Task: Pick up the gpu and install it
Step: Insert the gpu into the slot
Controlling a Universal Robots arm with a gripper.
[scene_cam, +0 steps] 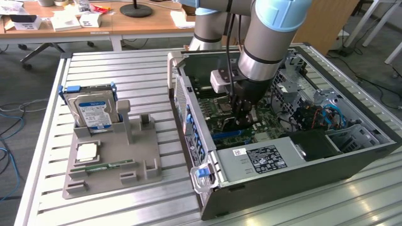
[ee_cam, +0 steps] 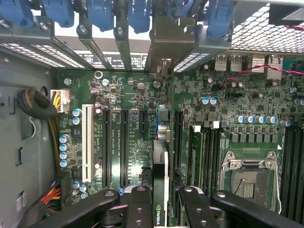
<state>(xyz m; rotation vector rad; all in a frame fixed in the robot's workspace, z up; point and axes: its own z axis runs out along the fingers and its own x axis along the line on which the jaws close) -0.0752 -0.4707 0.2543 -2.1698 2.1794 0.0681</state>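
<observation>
Down inside the open computer case, the gripper was clamped on the gpu, card held edge-on above the motherboard slots, pointing toward the rear slot covers. Pickup looked done; whether it was fully seated, I couldn't tell.

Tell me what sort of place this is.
Likely a robotics lab or workshop: a gripper holds the gpu inside an open computer case on a slatted metal workbench, with office desks behind.
</observation>
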